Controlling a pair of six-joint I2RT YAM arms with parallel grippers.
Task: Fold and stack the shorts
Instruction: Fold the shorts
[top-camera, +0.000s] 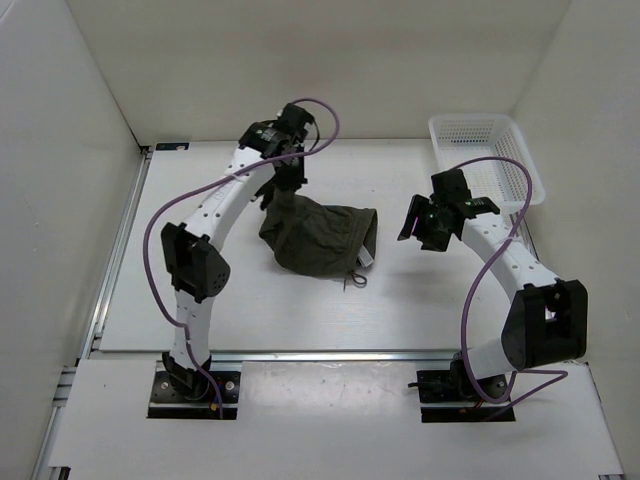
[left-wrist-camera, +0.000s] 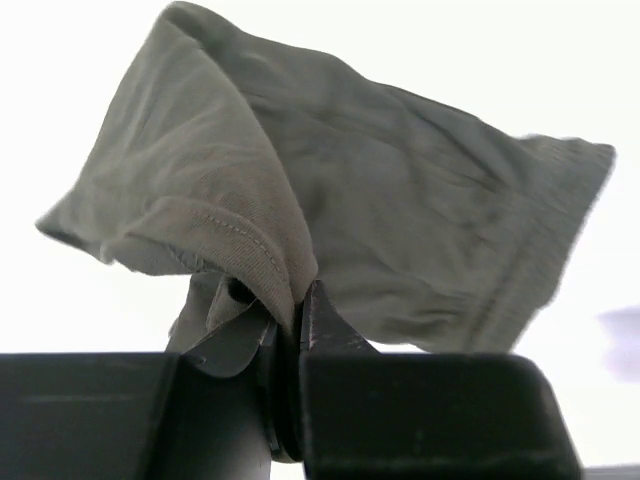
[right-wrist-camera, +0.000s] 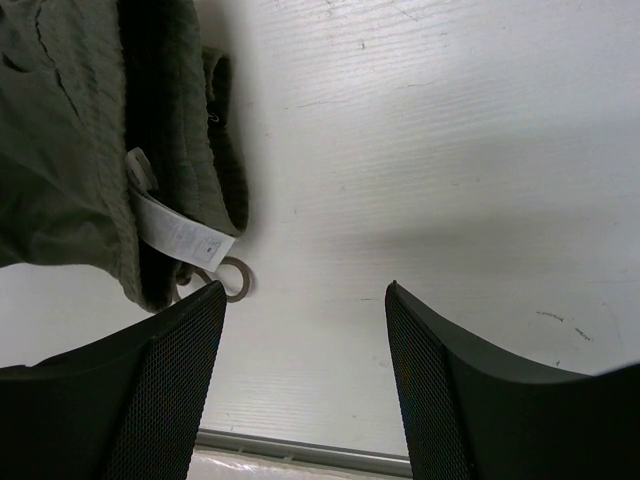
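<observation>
shorts (top-camera: 320, 240) L-R, waistband (top-camera: 368, 233) right (L end raised)

white mesh basket (top-camera: 470, 135) at the table's far right corner, white tabletop (top-camera: 400, 300), plain white walls (top-camera: 350, 60)

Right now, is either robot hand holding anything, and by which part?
The left hand pinches the shorts by a bunched, stitched hem at the end opposite the waistband. The right hand is open and holds nothing.

I can read no text anywhere; the white tag (right-wrist-camera: 180, 232) on the shorts (right-wrist-camera: 60, 130) bears marks too faint to read.
</observation>
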